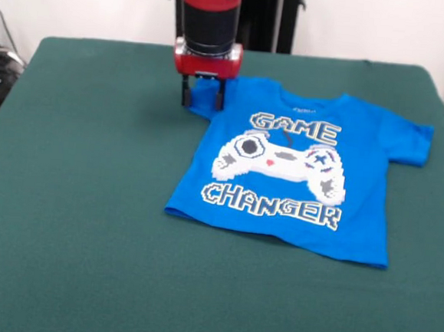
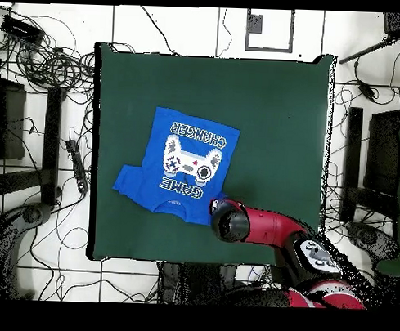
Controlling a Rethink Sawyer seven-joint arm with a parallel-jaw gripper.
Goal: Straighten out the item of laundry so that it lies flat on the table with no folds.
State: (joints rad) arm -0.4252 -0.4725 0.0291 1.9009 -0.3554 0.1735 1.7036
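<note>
The bright blue T-shirt (image 1: 291,171) lies print up on the dark green table (image 1: 81,201), right of centre, its body mostly flat. Its left sleeve (image 1: 412,142) is spread out. Its right sleeve (image 1: 204,97) is bunched up at the far side. My gripper (image 1: 203,103) is down at that sleeve, with its two dark fingers (image 1: 186,94) apart and the blue cloth between them. In the overhead view the shirt (image 2: 183,167) lies left of centre, and the red arm (image 2: 258,227) covers the gripper at the shirt's lower right corner.
The table's edges (image 2: 97,152) are bordered by cables and stands on the floor. The robot's pedestal (image 1: 264,15) stands behind the far edge. Green cloth (image 1: 83,263) stretches wide to the left of and in front of the shirt.
</note>
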